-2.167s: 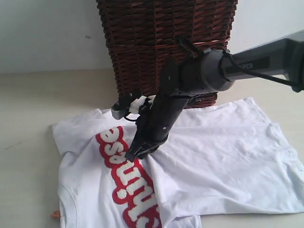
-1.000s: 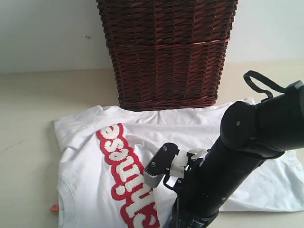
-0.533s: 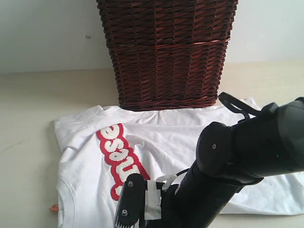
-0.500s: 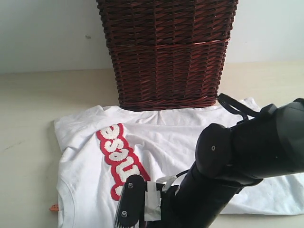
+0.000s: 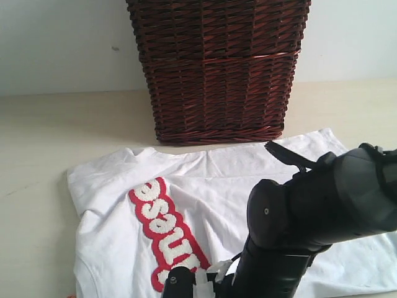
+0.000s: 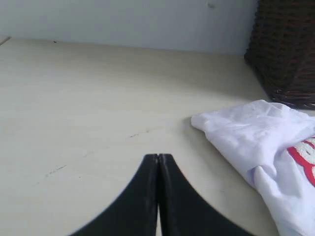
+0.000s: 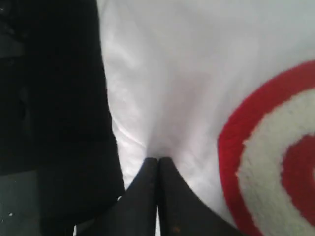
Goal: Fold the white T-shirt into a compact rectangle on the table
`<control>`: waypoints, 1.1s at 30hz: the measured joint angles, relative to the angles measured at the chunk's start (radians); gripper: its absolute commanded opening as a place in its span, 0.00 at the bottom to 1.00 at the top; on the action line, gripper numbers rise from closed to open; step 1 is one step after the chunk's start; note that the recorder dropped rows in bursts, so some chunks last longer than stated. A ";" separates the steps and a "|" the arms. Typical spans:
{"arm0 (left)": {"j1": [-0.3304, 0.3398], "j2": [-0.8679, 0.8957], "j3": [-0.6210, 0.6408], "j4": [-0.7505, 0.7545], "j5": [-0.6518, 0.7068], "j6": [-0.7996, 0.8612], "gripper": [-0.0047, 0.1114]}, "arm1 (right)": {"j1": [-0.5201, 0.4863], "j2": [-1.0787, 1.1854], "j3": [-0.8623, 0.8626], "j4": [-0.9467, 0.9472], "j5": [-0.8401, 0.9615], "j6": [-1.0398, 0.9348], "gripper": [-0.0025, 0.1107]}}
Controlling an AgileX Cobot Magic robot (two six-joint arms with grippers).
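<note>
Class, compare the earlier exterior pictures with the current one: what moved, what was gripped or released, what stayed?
The right arm swung from the middle of the shirt, by the basket, down to the view's bottom edge. Its gripper, shut on the shirt, dragged it away from the basket, toward the camera. The basket stayed put.
</note>
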 measured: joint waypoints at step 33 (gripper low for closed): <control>0.000 0.000 0.000 0.000 0.000 0.000 0.04 | -0.611 -0.366 0.320 -0.796 -0.402 0.086 0.02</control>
